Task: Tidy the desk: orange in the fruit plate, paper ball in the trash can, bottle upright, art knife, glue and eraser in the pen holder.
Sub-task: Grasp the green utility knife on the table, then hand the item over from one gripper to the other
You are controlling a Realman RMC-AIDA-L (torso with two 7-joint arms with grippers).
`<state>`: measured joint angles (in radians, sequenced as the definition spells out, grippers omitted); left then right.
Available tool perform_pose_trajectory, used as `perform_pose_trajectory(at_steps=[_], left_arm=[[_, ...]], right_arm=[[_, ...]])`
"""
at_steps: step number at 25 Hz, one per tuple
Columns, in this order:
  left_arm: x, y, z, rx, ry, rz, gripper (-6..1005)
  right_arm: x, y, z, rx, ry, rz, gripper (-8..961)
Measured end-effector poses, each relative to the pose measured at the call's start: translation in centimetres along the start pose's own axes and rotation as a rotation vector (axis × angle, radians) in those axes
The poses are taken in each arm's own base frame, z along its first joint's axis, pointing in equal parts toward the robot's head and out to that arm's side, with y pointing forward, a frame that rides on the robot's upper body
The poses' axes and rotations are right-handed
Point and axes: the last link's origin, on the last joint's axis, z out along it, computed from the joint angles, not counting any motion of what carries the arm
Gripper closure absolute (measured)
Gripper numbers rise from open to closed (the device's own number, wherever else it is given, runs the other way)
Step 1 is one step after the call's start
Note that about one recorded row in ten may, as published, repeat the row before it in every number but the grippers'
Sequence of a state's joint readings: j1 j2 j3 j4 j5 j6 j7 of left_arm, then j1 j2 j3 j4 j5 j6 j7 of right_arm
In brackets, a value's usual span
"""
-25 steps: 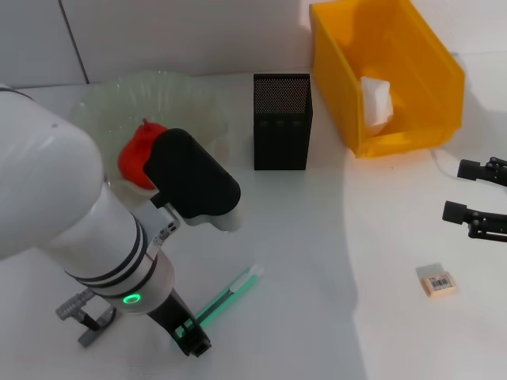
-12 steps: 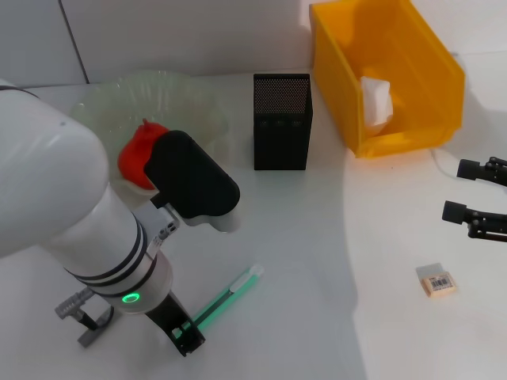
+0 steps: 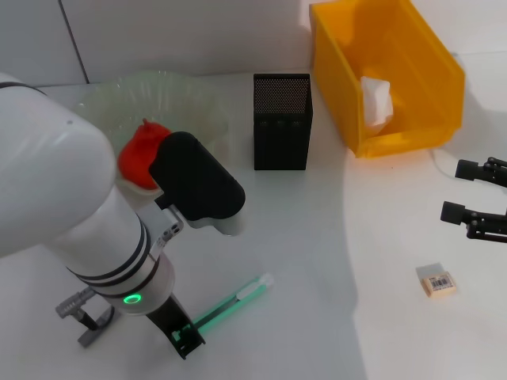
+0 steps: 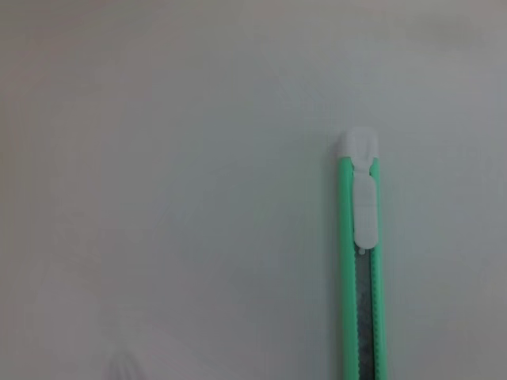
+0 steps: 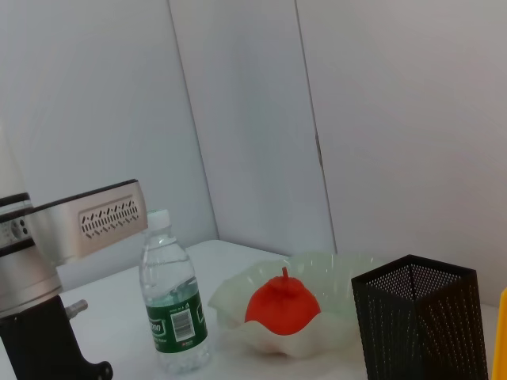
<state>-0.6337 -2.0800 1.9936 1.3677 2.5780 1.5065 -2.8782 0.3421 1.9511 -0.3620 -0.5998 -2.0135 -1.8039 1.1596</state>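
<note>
The green art knife [image 3: 230, 301] lies flat on the white desk, its white end [image 4: 358, 150] pointing away from my arm. My left gripper [image 3: 184, 337] sits low at the knife's near end, closing on it. The orange [image 3: 139, 154] rests in the clear fruit plate [image 3: 186, 99]. The bottle [image 5: 174, 305] stands upright beside the plate and is hidden behind my left arm in the head view. A white paper ball [image 3: 377, 100] lies in the yellow trash can [image 3: 428, 71]. The eraser [image 3: 436, 281] lies at the right, just below my open right gripper [image 3: 469, 191]. The glue is out of view.
The black mesh pen holder [image 3: 282, 123] stands at the middle back, between the plate and the trash can. A small grey object [image 3: 82, 312] lies at the front left beside my left arm.
My left gripper has shifted slightly left at the knife's near end, and the knife's white tip has swung right and toward the front. The right arm has not moved.
</note>
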Motion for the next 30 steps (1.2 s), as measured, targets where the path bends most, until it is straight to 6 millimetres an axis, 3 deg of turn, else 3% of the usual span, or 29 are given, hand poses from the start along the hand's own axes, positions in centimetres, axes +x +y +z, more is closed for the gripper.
perform_pose_trajectory(at_steps=[6,11,15,20,26,30], left_arm=[[0.3,0.2,-0.4,0.002,0.010,0.014,810],[1.1,0.6,-1.8,0.011,0.082,0.042,810],[2.4,0.5,-5.0,0.034,0.307,0.092,809],[2.8,0.7,-6.6,0.052,0.445,0.144,809],[2.0,0.8,-9.7,0.092,0.818,0.220,810],[0.4,-0.1,-10.1,0.086,1.021,0.211,809]], right_arm=[[0.0,0.0,0.0,0.002,-0.004,0.001,145],[-0.9,-0.3,-0.4,0.049,-0.104,0.003,145],[-2.2,-0.6,-1.2,0.101,-0.243,0.009,146],[-3.3,-0.1,-1.5,0.048,-0.303,-0.001,146],[-4.4,0.6,-2.2,0.004,-0.377,-0.037,147],[-5.1,1.4,-3.1,-0.040,-0.437,-0.059,147]])
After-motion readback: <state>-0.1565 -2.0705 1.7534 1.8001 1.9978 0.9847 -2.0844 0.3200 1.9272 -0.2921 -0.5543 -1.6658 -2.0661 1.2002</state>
